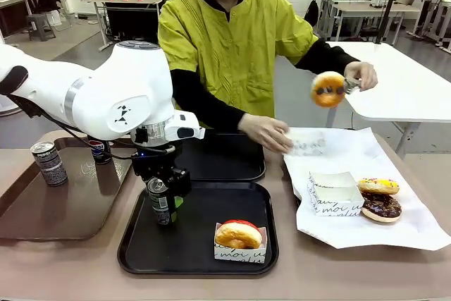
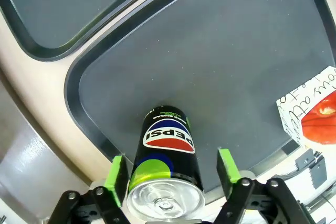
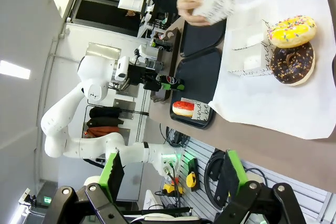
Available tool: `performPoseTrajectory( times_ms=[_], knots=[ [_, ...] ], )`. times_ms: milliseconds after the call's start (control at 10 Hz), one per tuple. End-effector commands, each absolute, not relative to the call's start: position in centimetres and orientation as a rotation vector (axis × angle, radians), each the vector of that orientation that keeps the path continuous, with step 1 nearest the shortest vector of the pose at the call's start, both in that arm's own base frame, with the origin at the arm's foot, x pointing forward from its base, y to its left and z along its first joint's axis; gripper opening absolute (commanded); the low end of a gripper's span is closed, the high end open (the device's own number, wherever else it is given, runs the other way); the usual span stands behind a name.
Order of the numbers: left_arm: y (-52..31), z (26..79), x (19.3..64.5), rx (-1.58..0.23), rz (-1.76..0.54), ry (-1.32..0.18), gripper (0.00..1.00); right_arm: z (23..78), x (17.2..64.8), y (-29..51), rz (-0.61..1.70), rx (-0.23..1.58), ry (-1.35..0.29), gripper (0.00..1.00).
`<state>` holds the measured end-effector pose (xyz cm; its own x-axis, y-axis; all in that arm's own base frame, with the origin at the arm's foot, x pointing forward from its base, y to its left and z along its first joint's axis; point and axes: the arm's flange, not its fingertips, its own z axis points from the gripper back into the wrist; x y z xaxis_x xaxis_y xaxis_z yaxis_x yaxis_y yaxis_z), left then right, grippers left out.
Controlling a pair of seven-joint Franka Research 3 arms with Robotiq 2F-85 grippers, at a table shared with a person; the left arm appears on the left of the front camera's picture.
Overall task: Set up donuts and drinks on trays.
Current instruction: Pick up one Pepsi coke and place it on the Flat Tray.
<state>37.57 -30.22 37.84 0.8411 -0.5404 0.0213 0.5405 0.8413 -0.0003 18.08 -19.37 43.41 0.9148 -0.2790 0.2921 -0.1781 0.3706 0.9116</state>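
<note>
A dark Pepsi can (image 1: 161, 202) (image 2: 165, 161) stands upright on the left part of the near black tray (image 1: 197, 248) (image 2: 220, 61). My left gripper (image 1: 163, 209) (image 2: 171, 170) is around it with its jaws open, and the green pads (image 2: 227, 165) stand a little off the can's sides. A red-iced donut (image 1: 239, 234) (image 2: 321, 116) in a white paper holder sits at the tray's front right. The far black tray (image 1: 222, 160) lies behind. My right gripper (image 3: 170, 174) hangs open and bare, away from the table.
A brown tray (image 1: 42, 209) at the left holds two more cans (image 1: 49, 163). On the white paper sheet (image 1: 394, 230) lie a yellow donut (image 1: 378, 186), a chocolate donut (image 1: 381, 206) and a bare holder (image 1: 332, 192). The person holds a donut (image 1: 328, 89) in tongs and another holder (image 1: 306, 144).
</note>
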Motion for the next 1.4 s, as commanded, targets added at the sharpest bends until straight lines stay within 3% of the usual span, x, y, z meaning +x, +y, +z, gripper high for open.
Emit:
performPoseTrajectory(
  times_ms=[0, 800, 1300],
  knots=[
    [-30.1, 38.8, 37.2, -0.043, -0.581, -0.022, 1.00, 43.5, 18.4, -19.5, -0.058, 1.218, -0.463, 1.00],
    [-29.9, 48.5, 31.4, 0.002, -0.315, -0.078, 1.00, 43.5, 18.4, -19.5, -0.058, 1.218, -0.463, 1.00],
    [-29.6, 49.1, 31.7, 0.004, -0.330, -0.082, 1.00, 43.5, 18.4, -19.5, -0.058, 1.218, -0.463, 1.00]
  ],
)
